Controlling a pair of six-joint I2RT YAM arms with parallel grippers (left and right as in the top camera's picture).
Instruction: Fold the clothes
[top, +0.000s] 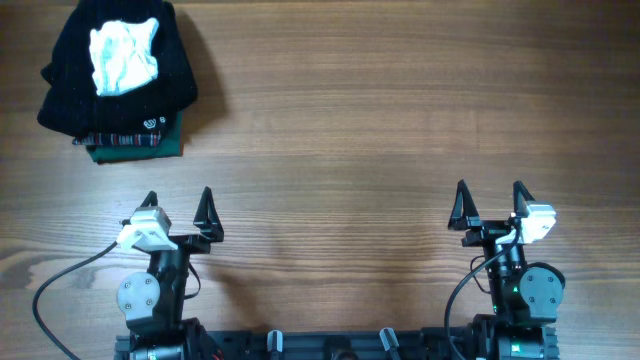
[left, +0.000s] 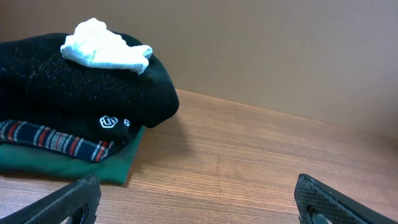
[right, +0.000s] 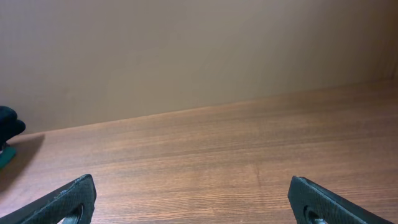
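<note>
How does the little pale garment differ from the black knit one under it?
The pale blue-white garment is far smaller than the black knit garment. The pale one sits crumpled on top; the black one lies flatter beneath, bearing a white logo. Both are cloth, stacked together.

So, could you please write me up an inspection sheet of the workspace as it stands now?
Surface: wooden table, no spills seen.
Job's things: small pale garment, crumpled, lying on top of the pile at the far left.
Clutter: black knit garment under it, over a folded plaid cloth and a green garment.
Grippers: left pincer and right pincer both open, holding nothing, at the near edge.
Cables: black cable loops beside the left arm; another runs by the right arm.
Surroundings: plain beige wall; nothing else seen.
</note>
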